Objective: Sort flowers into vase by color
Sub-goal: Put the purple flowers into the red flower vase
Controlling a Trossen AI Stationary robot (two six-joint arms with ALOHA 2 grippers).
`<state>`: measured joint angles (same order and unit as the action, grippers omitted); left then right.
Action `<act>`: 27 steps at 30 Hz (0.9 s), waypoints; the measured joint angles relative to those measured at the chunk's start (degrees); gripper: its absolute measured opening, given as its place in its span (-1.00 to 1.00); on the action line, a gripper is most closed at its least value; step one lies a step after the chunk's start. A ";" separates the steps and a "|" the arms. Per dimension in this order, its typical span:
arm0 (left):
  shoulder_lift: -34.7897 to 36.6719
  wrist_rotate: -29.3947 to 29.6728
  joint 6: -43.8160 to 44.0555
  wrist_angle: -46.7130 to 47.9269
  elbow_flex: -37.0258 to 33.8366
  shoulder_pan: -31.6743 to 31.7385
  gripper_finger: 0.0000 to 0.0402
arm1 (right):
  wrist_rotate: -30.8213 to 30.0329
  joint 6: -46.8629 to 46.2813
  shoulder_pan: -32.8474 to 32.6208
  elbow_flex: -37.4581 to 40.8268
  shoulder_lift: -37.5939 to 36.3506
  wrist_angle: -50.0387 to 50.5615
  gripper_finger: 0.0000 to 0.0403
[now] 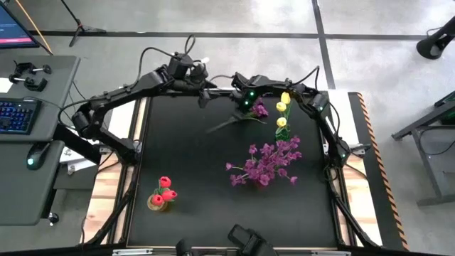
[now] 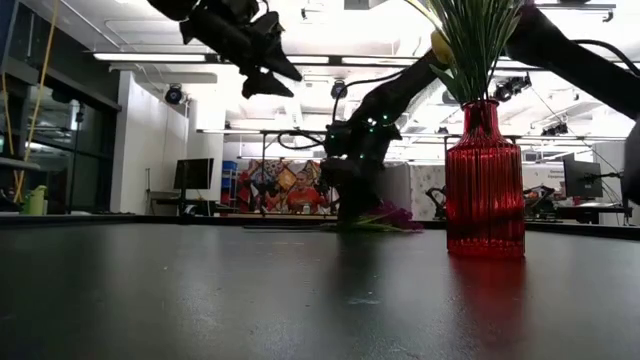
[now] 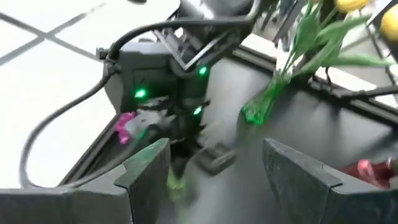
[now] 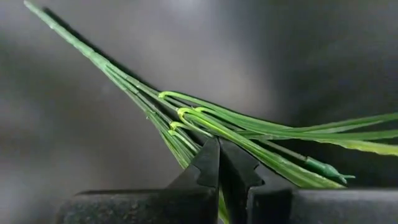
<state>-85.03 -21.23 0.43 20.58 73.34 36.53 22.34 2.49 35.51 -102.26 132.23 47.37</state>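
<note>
My right gripper (image 1: 246,110) is down at the far middle of the table and shut on a purple spray (image 1: 260,110); its green stem (image 1: 217,126) trails toward the table's left. A bunch of purple sprays (image 1: 266,163) stands in a red vase mid-table on the right. Yellow tulips (image 1: 282,114) stand in a green vase (image 3: 258,109) just right of the right gripper. Red tulips (image 1: 165,188) stand in a vase at the near left. My left gripper (image 3: 217,180) is open, raised above the far edge (image 2: 262,62), left of the right gripper. My right gripper pinches the spray's bundle of thin green stems (image 4: 196,140) between its two fingertips (image 4: 208,163). It comes from above, with the fingers across the stems. The bare stem end (image 4: 62,31) runs out beyond the fingers one way and the leaves (image 4: 323,134) the other. The blossoms (image 2: 390,215) sit at table level.
A red ribbed glass vase (image 2: 485,180) with green stems stands large in the low view. The table's left half (image 1: 178,149) is mostly bare black surface. Arm bases and cables crowd the table's left and right sides. A desk with a keyboard (image 1: 18,114) stands off the table's left.
</note>
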 joint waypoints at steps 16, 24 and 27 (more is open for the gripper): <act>-0.42 -0.70 2.42 3.20 -5.64 -0.17 0.20 | 1.03 9.58 1.04 0.00 -6.41 -1.93 -1.00; -0.44 0.30 3.89 0.29 -8.81 -0.23 0.20 | 1.65 7.91 8.20 -0.02 -11.70 -4.33 -1.00; -0.44 3.82 3.87 -1.07 -10.07 -1.01 0.20 | 1.96 6.69 11.32 -0.02 -14.89 -4.94 -1.00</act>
<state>-85.47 -17.41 4.30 19.51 63.27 35.51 24.31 9.17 46.83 -102.28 117.34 42.42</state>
